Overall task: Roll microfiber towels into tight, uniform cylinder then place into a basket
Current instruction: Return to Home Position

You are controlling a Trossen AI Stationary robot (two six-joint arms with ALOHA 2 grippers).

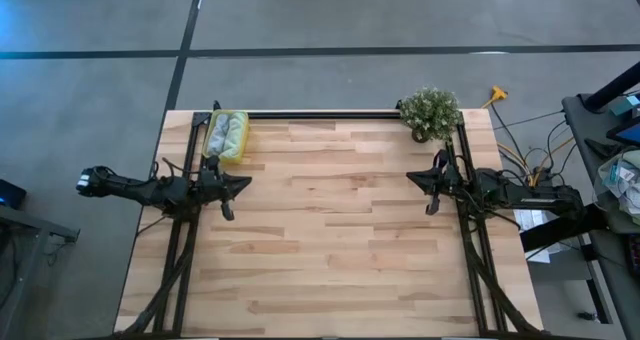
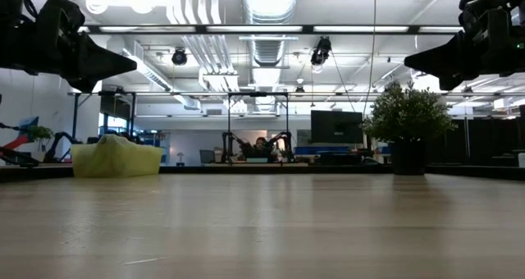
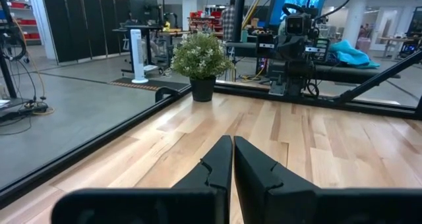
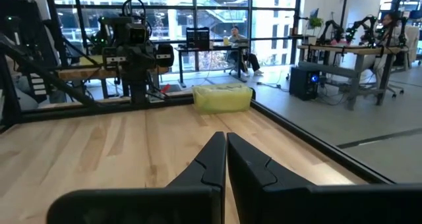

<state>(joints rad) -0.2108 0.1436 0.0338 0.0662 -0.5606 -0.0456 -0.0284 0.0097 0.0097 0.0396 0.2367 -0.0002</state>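
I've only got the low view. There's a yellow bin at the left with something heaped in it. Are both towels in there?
Observer: Yes. From above, the basket holds two rolled microfiber towels lying side by side.
Operator: Are the grippers holding anything?
Observer: The left gripper is shut and empty in its wrist view.
Operator: And the right?
Observer: The right gripper is shut and empty too, above the table.

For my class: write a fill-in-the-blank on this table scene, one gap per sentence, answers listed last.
The basket holds ____ rolled towels.
The left tool has its fingers ____.
The right tool grips ____.
The potted plant stands on the ____ arm's side.
Answers: two, shut, nothing, right.
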